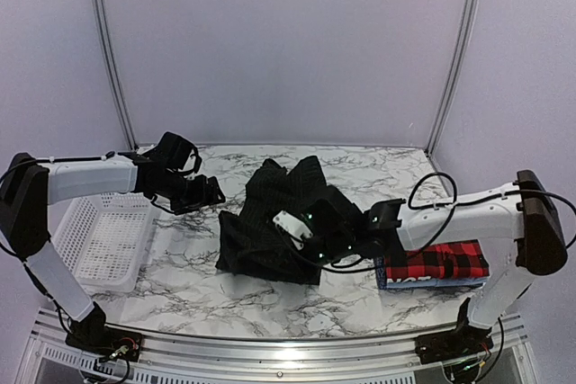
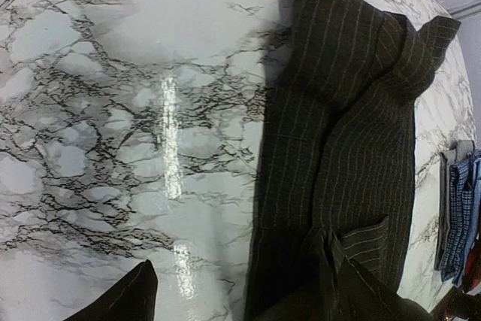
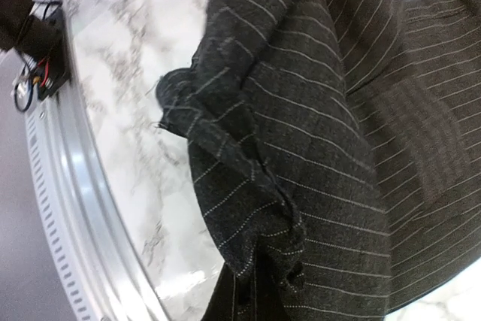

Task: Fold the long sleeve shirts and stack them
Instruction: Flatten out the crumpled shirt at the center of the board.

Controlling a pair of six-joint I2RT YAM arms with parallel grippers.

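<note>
Pinstriped black shirt [image 1: 261,236] lies rumpled on the marble table [image 1: 180,272]. Right gripper [image 1: 299,225] is buried in its folds, its grip impossible to judge. Left gripper [image 1: 214,192] hovers spread wide just left of it. Folded plaid shirt [image 1: 441,260] tops blue shirt [image 2: 458,216] to its right.

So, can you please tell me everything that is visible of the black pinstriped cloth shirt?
The black cloth shirt with fine light pinstripes lies crumpled and partly folded on the white marble-patterned table, near its middle. Two folded flaps point toward the far edge. The right gripper is over its right part, where the cloth bunches up; whether it grips cannot be told.
</note>
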